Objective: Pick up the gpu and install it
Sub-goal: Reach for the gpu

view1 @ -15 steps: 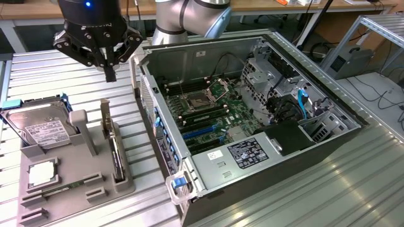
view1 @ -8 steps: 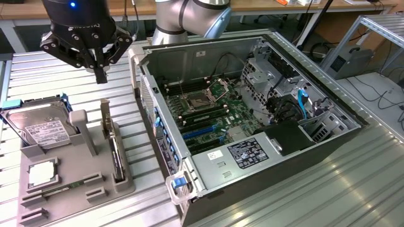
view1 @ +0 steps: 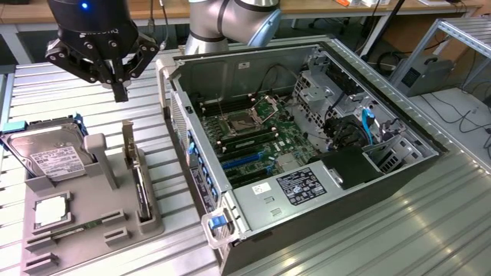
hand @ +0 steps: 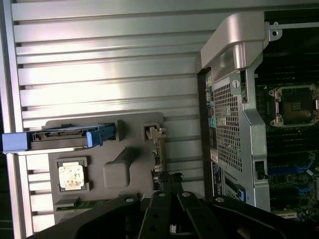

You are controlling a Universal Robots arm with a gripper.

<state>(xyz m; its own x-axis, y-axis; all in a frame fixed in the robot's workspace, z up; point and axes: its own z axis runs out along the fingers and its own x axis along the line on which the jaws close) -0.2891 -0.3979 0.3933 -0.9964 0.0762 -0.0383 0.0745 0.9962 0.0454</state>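
The gpu [view1: 140, 183] stands on its edge in a slot of the grey holder [view1: 92, 227], a thin dark card with its silver bracket [view1: 128, 140] at the far end. In the wrist view the gpu [hand: 158, 157] appears edge-on, just ahead of my fingertips. My gripper [view1: 121, 92] hangs in the air above the bracket end, well clear of the card. Its fingers are shut with nothing between them. The gripper [hand: 169, 183] rises from the lower edge of the wrist view.
A silver hard drive [view1: 48, 154] with blue rails, a processor chip [view1: 50, 209] and a green memory stick [view1: 71, 233] share the holder. The open computer case [view1: 307, 149] lies at the exterior view's right, motherboard [view1: 253, 138] exposed. All rest on a ribbed metal table [view1: 429, 230].
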